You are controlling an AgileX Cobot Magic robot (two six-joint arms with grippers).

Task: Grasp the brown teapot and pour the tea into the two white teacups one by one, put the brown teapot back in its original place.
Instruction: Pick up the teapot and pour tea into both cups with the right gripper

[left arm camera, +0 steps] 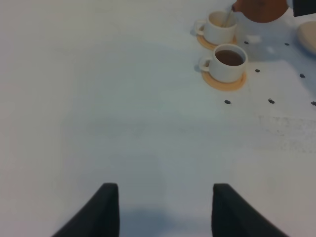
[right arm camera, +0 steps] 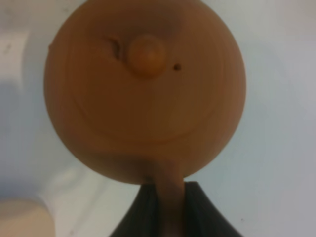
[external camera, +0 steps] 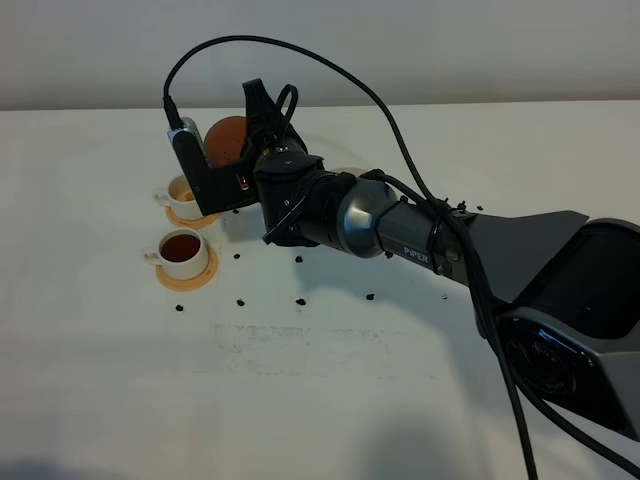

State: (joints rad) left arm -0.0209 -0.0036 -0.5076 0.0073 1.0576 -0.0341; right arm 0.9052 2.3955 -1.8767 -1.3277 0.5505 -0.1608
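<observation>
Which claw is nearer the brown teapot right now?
Right. The right claw grips the brown teapot by its handle; the left claw sits open, far back from it over the table.

You have one brown teapot (external camera: 226, 138), at about 1 o'clock from the far cup (external camera: 178, 190). You have two white teacups (left arm camera: 227, 63): that far cup, and the near cup (external camera: 181, 250) at 6 o'clock from it. You can count a full dark pool of tea (external camera: 181, 246) in one cup, the near one. Two orange-tan coasters (external camera: 197, 279) lie one under each cup. There is one pale beige coaster (left arm camera: 308, 35). At least seven small black specks (external camera: 300, 300) dot the table (external camera: 300, 400), mostly between 3 and 5 o'clock from the near cup.
</observation>
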